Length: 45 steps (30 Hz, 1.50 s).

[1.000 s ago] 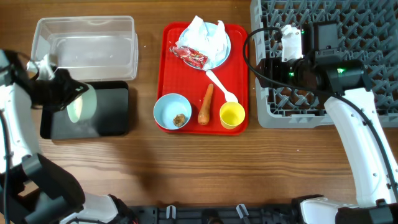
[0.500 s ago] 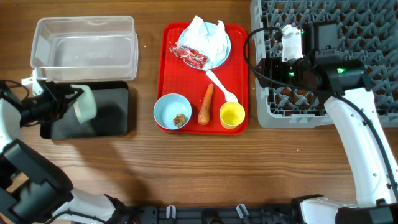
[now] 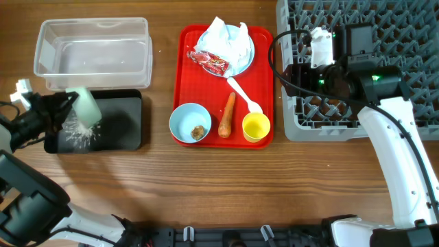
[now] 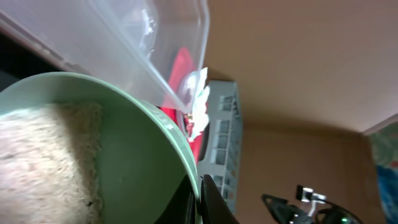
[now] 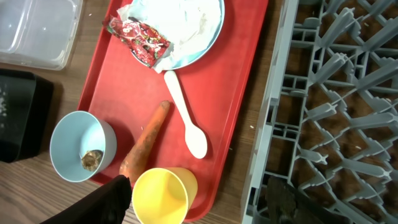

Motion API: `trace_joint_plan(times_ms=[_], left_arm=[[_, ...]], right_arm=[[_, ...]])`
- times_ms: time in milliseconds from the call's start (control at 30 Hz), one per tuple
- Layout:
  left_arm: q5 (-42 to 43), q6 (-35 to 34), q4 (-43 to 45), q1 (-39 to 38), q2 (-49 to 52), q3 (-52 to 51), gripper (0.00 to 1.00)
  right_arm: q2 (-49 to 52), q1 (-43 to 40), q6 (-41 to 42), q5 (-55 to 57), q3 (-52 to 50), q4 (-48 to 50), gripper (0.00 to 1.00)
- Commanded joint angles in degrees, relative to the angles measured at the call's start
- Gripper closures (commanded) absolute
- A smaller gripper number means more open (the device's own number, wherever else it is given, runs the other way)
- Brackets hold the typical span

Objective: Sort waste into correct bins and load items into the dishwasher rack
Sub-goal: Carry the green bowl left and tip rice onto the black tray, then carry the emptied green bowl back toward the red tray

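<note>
Your left gripper (image 3: 58, 113) clamps the small mint-green bowl (image 3: 87, 106), tipped sideways over the shallow black rectangular tray (image 3: 123, 127) so the white rice-like grains (image 3: 77, 134) spill into it. Your right gripper (image 5: 199, 202) hangs spread and empty above the grey dish rack.

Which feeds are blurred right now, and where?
Left wrist: the mint bowl and the rice in it sit very close to the lens and look soft. Overhead: sharp, save slight smear at the tipped bowl over the black tray. Right wrist: crisp across the red tray.
</note>
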Motion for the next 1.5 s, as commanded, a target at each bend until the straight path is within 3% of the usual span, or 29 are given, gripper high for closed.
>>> trace_joint_plan(times_ms=[0,167,533,800,1467], left_arm=[[5.3,0.9,0.1,2.4,0.4,-0.2,0.96],[6.4,-0.4,0.2,4.3,0.4,-0.2,0.96],[17.7,-3.8,0.1,6.4,0.4,-0.2,0.96],[17.7,-8.0,0.2,6.4,0.4,-0.2,0.96],[17.7,-9.4,0.1,5.8,0.3,-0.2,0.96]], right_arm=[[-0.2,-0.1,0.9,0.8,1.2,0.0,0.27],[-0.2,-0.1,0.9,0.8,1.2,0.0,0.27],[-0.2,-0.1,2.3,0.8,1.2,0.0,0.27],[-0.2,-0.1,2.3,0.8,1.1,-0.1,0.27],[-0.2,-0.1,2.3,0.8,1.1,-0.8,0.27]])
